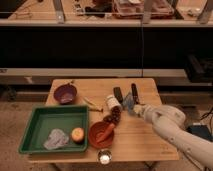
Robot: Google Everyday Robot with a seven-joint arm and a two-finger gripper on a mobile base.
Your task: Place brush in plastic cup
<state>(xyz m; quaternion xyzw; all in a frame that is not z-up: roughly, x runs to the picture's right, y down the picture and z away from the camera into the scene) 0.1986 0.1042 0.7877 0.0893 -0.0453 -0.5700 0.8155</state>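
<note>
This place looks like a robot laboratory or a test room, not a home. A small wooden table (140,135) stands on a plain floor, and household things are set out on it like test objects: a green tray (30,132), a purple bowl (65,93), an orange bowl (101,135). Behind it runs a long dark bench with shelves (100,20) that carry trays. The gripper (129,104) of the white robot arm (172,127) hangs over the table, near its middle.
</note>
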